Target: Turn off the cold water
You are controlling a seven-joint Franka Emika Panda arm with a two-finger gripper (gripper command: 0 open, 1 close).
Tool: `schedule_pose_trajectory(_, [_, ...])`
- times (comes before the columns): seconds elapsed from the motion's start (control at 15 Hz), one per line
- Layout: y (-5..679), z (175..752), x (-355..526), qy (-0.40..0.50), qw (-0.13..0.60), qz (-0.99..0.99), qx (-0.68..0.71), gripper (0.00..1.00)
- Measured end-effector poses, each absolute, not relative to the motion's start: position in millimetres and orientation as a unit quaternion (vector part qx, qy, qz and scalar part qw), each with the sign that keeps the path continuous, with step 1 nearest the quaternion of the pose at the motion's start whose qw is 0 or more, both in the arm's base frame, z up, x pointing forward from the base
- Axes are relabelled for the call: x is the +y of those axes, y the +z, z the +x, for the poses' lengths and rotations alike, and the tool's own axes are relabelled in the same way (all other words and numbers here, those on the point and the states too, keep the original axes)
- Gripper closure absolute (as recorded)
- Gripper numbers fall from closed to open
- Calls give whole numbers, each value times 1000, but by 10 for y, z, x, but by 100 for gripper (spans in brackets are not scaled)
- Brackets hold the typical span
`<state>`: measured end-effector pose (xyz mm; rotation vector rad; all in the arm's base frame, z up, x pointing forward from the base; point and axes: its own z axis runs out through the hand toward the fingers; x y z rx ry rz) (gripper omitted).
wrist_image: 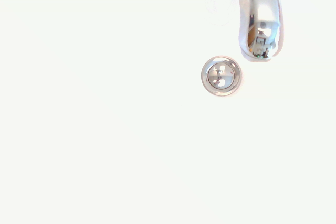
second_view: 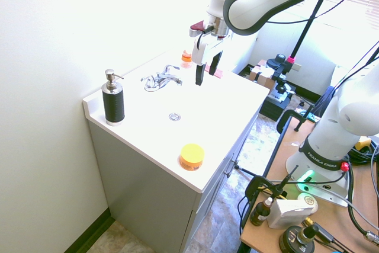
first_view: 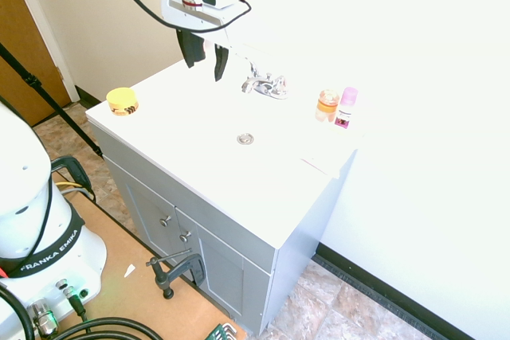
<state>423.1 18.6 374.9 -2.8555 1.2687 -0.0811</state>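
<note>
A chrome faucet [first_view: 264, 84] [second_view: 160, 79] with two lever handles stands at the back of the white sink [first_view: 199, 129]. Its spout [wrist_image: 258, 17] and the round drain [wrist_image: 221, 75] [first_view: 245, 138] [second_view: 174, 116] show in the wrist view. My gripper [first_view: 205, 60] [second_view: 206, 70] hangs open in the air above the basin, in front of the faucet and apart from it, its dark fingers pointing down with nothing between them. No water can be seen running.
A black soap dispenser [second_view: 112, 98] stands at one back corner. A yellow-orange round tin [first_view: 122, 101] [second_view: 192, 156] sits near the front edge. An orange jar [first_view: 327, 105] and a small pink-capped bottle [first_view: 347, 107] stand beside the faucet. The wall lies close behind.
</note>
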Motion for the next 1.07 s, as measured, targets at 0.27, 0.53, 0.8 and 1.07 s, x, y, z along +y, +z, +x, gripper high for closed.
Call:
schedule_pose_trajectory(0.27, [3743,4303,126,-44,8,-897,439,0])
schedule_pose_trajectory(0.53, [3679,4800,-62,-101,-9,-863,495,0])
schedule_pose_trajectory(0.8, [3477,5287,-226,-125,-40,-844,520,0])
schedule_pose_trajectory(1.07, [3243,5545,-419,-119,-55,-836,532,0])
